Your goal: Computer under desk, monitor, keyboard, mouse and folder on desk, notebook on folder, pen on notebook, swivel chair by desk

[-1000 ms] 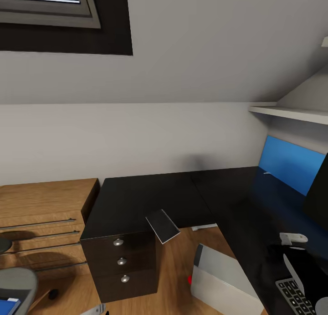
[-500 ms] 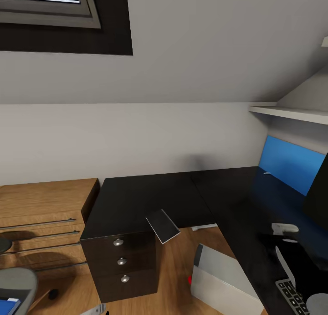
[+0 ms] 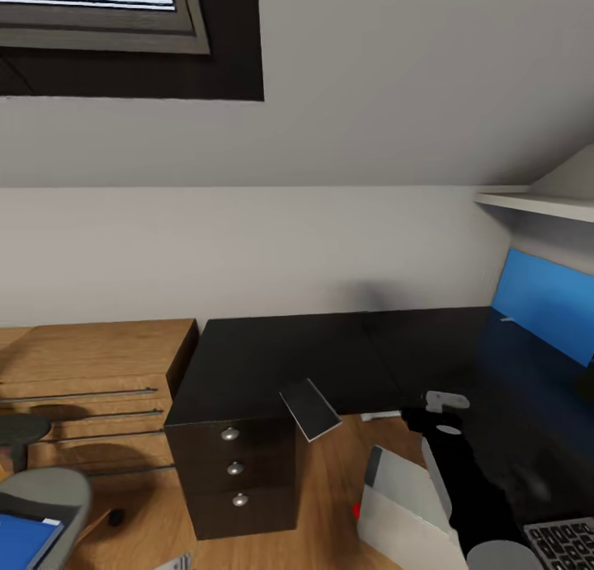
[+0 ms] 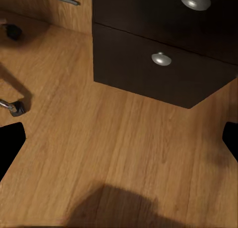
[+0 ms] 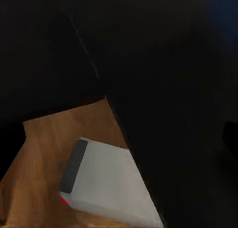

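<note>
The black desk (image 3: 280, 351) spans the middle, its drawers (image 4: 161, 59) at its near end. A grey notebook (image 3: 310, 410) overhangs the desk's front edge. Under the desk stands the light grey computer (image 3: 404, 508), also in the right wrist view (image 5: 106, 181). The keyboard (image 3: 568, 540) lies on the desk at lower right. On the swivel chair (image 3: 45, 489) at lower left rests the blue folder (image 3: 25, 542). The mouse (image 3: 116, 517) lies on the floor. My right gripper (image 3: 444, 412) hovers open over the desk's inner edge. My left gripper (image 4: 119, 139) hangs open and empty above the floor.
An oak drawer chest (image 3: 91, 364) stands left of the desk. A blue panel (image 3: 549, 306) lines the wall at right under a white shelf (image 3: 536, 204). A chair castor (image 4: 17, 108) sits on the wooden floor (image 4: 119, 139) near the drawers.
The head view has panned a little, shifting everything rightward. My right arm has swung left, from above the keyboard to the desk's inner edge over the computer.
</note>
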Motion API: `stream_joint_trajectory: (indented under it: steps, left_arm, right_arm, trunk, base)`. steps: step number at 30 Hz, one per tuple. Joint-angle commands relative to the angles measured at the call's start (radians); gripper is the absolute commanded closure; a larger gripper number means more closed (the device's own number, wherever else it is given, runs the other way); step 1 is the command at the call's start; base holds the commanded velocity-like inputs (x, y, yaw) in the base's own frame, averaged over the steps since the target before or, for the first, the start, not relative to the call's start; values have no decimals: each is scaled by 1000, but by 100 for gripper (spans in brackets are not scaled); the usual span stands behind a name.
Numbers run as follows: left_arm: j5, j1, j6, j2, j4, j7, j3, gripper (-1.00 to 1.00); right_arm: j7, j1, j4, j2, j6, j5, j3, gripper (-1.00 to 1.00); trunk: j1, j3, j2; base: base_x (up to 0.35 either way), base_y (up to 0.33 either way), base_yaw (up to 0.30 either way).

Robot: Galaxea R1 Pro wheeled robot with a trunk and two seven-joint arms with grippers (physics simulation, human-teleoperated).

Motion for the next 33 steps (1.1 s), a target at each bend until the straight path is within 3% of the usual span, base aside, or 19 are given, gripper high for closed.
stream_joint_trajectory:
  steps: [1,2,3,4,5,6,7,8,9,10,11,12,13,14,15,17,19,23,33]
  left_arm:
    - [8,0,2,1,-2,7,-3,-100]
    - [8,0,1,1,-2,7,-3,-100]
    - [8,0,1,1,-2,8,-3,-100]
    - [8,0,0,1,-1,8,-3,-100]
    - [8,0,0,1,-2,8,-3,-100]
    - [8,0,0,1,-2,8,-3,-100]
    - [8,0,0,1,-2,8,-3,-100]
    - [8,0,-1,1,-1,8,-3,-100]
    - [8,0,-1,1,-1,8,-3,-100]
    - [8,0,-1,1,-1,8,-3,-100]
    - [8,0,-1,1,-1,8,-3,-100]
    - [8,0,-1,1,-1,8,-3,-100]
    - [8,0,-1,1,-1,8,-3,-100]
    - [8,0,-1,1,-1,8,-3,-100]
    - [8,0,-1,1,-1,8,-3,-100]
    - [8,0,-1,1,-2,8,-3,-100]
    - [8,0,-1,1,-2,8,-3,-100]
    - [8,0,-1,1,-1,8,-3,-100]
    - [8,0,-1,1,-1,8,-3,-100]
  right_arm:
    - [-14,3,-1,15,6,14,3,-100]
    - [-73,27,5,70,-20,41,53,-100]
    - [-84,33,9,78,-29,46,70,-100]
    - [-112,46,18,90,-51,59,112,-100]
    - [-129,53,24,95,-63,66,136,-100]
    - [-171,66,38,102,-86,81,191,-100]
    - [-197,71,47,105,-98,88,221,-100]
    - [-253,78,70,108,-122,100,285,-100]
    - [-283,81,84,110,-135,104,318,-100]
    - [-346,84,116,112,-165,111,387,-100]
    - [-377,86,133,113,-181,113,422,-100]
    - [-440,88,167,114,-217,116,492,-100]
    - [-471,88,184,115,-235,117,527,-100]
    - [-559,90,239,120,-289,119,643,-100]
    - [-585,90,256,122,-305,120,681,-100]
    - [-669,91,312,132,-348,121,813,-100]
    - [-707,91,334,136,-364,120,873,-100]
    - [-739,91,353,140,-377,119,924,-100]
    - [-746,91,359,139,-381,120,936,-100]
  trunk:
    - [0,-1,-1]
    - [0,-1,-1]
    - [0,-1,-1]
    - [0,-1,-1]
    - [0,-1,-1]
    - [0,-1,-1]
    - [0,-1,-1]
    - [0,-1,-1]
    - [0,-2,-1]
    - [0,-2,-1]
    - [0,-2,-1]
    - [0,-3,-1]
    - [0,-3,-1]
    - [0,-4,-1]
    - [0,-4,-1]
    - [0,-6,-1]
    - [0,-8,-1]
    - [0,-12,-1]
    - [0,-21,-1]
  base:
    - [0,0,262]
    - [0,0,267]
    - [0,0,268]
    - [0,0,270]
    - [0,0,271]
    - [0,0,272]
    - [0,0,273]
    - [0,0,274]
    - [0,0,274]
    - [0,0,274]
    - [0,0,274]
    - [0,0,274]
    - [0,0,274]
    - [0,0,271]
    - [0,0,269]
    - [0,0,261]
    - [0,0,253]
    - [0,0,243]
    - [0,0,237]
